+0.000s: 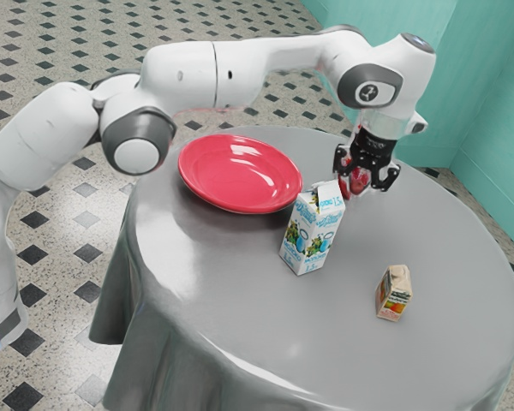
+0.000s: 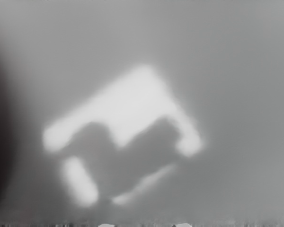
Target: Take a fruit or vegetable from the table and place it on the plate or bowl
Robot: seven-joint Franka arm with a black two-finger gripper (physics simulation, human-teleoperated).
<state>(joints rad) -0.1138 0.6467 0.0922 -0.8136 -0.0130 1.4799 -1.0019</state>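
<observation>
A small red fruit (image 1: 357,181) sits between the black fingers of my gripper (image 1: 361,183), low over the grey table (image 1: 240,282) near its far edge. Both fingers are spread apart, so the gripper is open around it. The red plate (image 1: 240,171) lies on the table toward the exterior view's left of the gripper, about a hand's width away. In the wrist view there is blurred grey tabletop (image 2: 227,56) with bright patches and my hand's dark shadow (image 2: 128,156) just under the hand.
A blue-and-white milk carton (image 1: 313,233) stands upright right in front of the gripper, between it and the table's front. A small orange juice carton (image 1: 393,293) stands further toward the exterior view's right front. Teal walls rise behind the table.
</observation>
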